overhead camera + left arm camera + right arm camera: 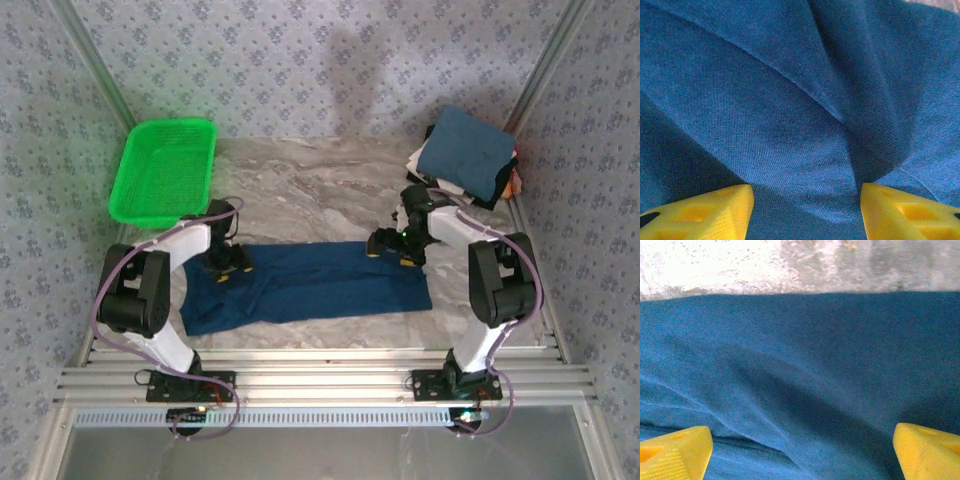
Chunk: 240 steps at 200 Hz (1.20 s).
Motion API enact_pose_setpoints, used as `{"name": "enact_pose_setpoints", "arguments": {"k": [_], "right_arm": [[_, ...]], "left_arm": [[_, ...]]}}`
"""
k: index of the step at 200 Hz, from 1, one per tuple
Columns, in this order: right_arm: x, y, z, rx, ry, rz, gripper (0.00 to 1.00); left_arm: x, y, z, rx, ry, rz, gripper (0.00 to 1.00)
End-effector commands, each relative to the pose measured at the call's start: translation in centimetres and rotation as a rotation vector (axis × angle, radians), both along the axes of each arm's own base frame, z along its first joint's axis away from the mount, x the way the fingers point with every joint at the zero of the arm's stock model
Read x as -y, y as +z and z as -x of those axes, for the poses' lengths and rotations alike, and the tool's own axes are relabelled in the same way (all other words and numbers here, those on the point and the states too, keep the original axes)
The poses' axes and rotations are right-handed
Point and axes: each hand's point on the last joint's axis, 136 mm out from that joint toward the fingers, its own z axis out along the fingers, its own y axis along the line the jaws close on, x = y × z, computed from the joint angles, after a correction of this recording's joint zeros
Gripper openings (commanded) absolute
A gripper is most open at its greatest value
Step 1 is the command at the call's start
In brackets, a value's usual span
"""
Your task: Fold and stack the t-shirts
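Seen from above, a marble-patterned table (320, 190) holds a blue t-shirt (310, 285), laid as a long band from 8 o'clock to 4 o'clock, just below centre. The left gripper (232, 265) sits over the band's 9 o'clock end and the right gripper (392, 250) over its upper edge toward 3 o'clock. A bright green mesh basket (165, 175) stands at 10 o'clock. At 2 o'clock is a stack of folded shirts (465, 155) with a teal-blue one on top and white, black and orange-red edges beneath.

The wrist cameras add what the overhead view cannot resolve. The left wrist view gives the weave and a raised fold running toward 5 o'clock, with yellow fingers (715, 210) spread apart and nothing pinched between them. The right wrist view gives the shirt's straight far edge against bare table at 12 o'clock, the jaws spread wide and released.
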Motion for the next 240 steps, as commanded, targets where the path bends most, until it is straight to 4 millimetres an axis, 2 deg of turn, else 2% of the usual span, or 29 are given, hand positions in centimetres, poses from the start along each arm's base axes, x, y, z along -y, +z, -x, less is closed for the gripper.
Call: {"name": "enact_pose_setpoints", "arguments": {"k": [1,30,72,98,138,150,161,187,212,240], "right_arm": [[-1.8,0.6,-0.4,0.03,0.081,-0.025,0.95],[-3.5,0.9,1.7,0.017,0.146,-0.074,0.95],[-4.3,0.3,5.8,-0.049,0.224,-0.061,0.94],[-4.5,0.5,7.3,-0.04,0.238,-0.052,0.94],[-3.3,-0.3,9.2,-0.082,0.243,0.012,0.94],[-2.3,-0.4,9.6,-0.102,0.214,0.059,0.94],[-0.1,-0.8,9.4,-0.11,0.156,0.145,0.95],[3.4,-1.1,8.0,-0.116,-0.009,0.188,0.95],[5.0,-1.0,6.1,-0.112,-0.107,0.173,0.95],[5.2,0.3,4.2,-0.073,-0.161,0.121,0.94]], "left_arm": [[-0.5,-0.5,0.8,-0.018,-0.01,-0.01,0.6],[-0.5,-0.7,0.8,-0.017,-0.004,-0.007,0.6],[-0.4,-1.1,0.6,-0.031,0.001,-0.004,0.6],[-0.4,-1.1,0.4,-0.031,0.004,-0.008,0.6],[-0.4,-1.3,0.1,-0.039,-0.001,-0.012,0.6],[-0.4,-1.3,0.0,-0.044,-0.009,-0.019,0.6],[-0.6,-1.3,-0.2,-0.043,-0.011,-0.027,0.6],[-0.9,-1.5,-0.4,-0.054,-0.015,-0.046,0.6],[-1.1,-1.9,-0.7,-0.062,-0.023,-0.057,0.6],[-1.0,-1.6,-1.0,-0.053,-0.04,-0.052,0.6]]}}
